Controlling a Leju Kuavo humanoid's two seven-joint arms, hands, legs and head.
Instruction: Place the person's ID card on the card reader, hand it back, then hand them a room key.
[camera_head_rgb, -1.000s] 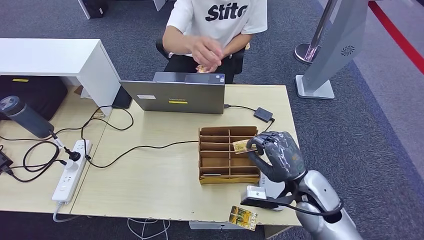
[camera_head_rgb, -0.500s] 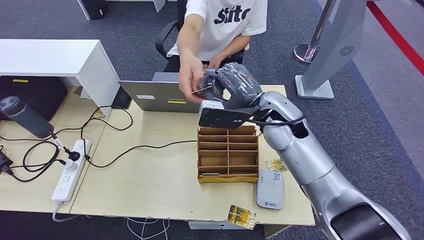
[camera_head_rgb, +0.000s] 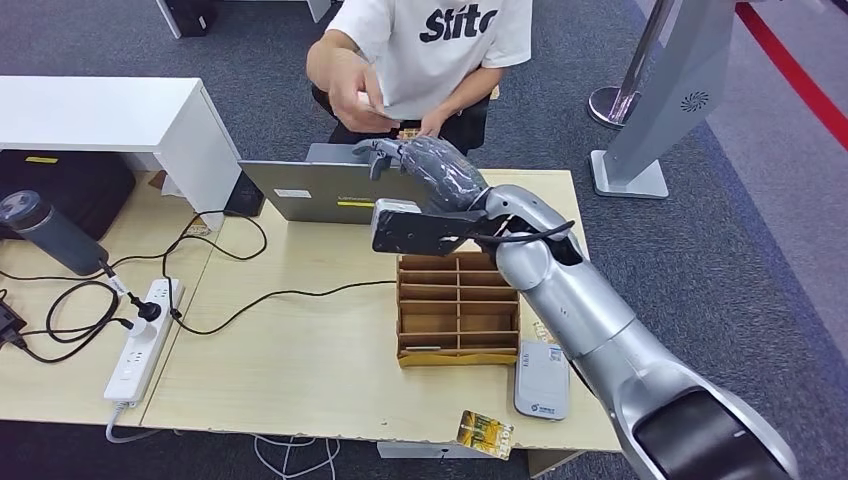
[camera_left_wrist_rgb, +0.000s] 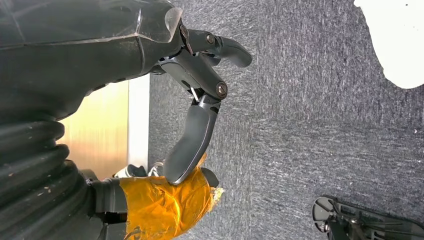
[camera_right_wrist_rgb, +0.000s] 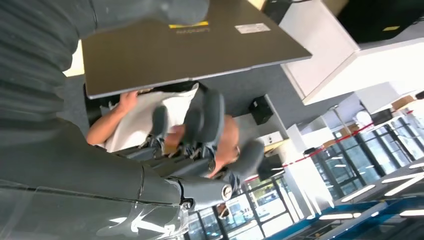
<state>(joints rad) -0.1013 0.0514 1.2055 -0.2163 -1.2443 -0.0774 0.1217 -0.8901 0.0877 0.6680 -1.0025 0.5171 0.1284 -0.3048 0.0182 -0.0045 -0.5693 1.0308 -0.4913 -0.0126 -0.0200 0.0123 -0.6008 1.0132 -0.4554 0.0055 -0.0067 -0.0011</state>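
Right hand (camera_head_rgb: 425, 170) stretched out over the grey laptop (camera_head_rgb: 350, 192) toward the seated person (camera_head_rgb: 430, 55), fingers spread and holding nothing; the right wrist view confirms the fingers (camera_right_wrist_rgb: 212, 115) apart with the person's white shirt behind them. Person's raised hand (camera_head_rgb: 352, 82) appears to hold a small pale card (camera_head_rgb: 370, 100) near the chest, but it is tiny and partly covered by fingers, so which card it is cannot be told. Forearm crosses above the cardboard slot box (camera_head_rgb: 457, 310), hiding its far right corner. Grey card reader (camera_head_rgb: 541, 380) lies on the desk just right of the box's near corner, the arm running close beside its right side. A gold-patterned card (camera_head_rgb: 484, 433) sits at the desk's front edge, overhanging slightly. Left hand (camera_left_wrist_rgb: 195, 115) hangs over dark carpet, fingers (camera_left_wrist_rgb: 192, 137) loosely curled, gripping nothing; orange tape wraps a part near its thumb. Power strip (camera_head_rgb: 140, 340) and cables at desk left.
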